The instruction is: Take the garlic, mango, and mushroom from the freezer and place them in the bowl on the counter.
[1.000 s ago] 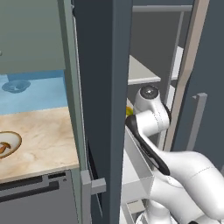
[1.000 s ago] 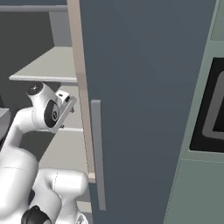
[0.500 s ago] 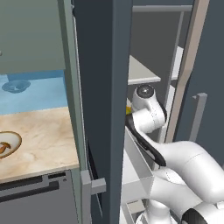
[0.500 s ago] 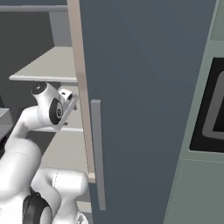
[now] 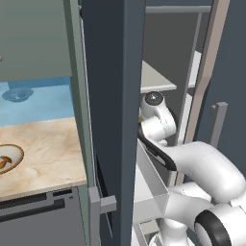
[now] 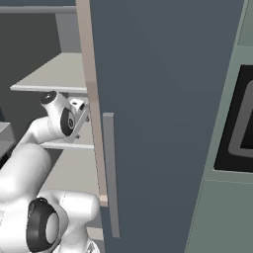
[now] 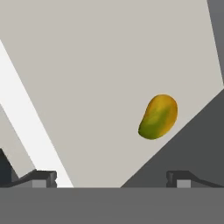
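A blue backsplash is seen in the left base view, and a dim bluish mirrored bowl is reflected in its upper left part. Just right of the backsplash a grey-green upright panel is set. Below the backsplash, a dark handle bar runs across a grey drawer front. In the right base view a black oven window is set into a grey-green cabinet wall.

The bowl on the counter is cut by the left base view's left edge, the orange thing inside it too small to name, and the freezer wall hides the arm's hand reaching past it.
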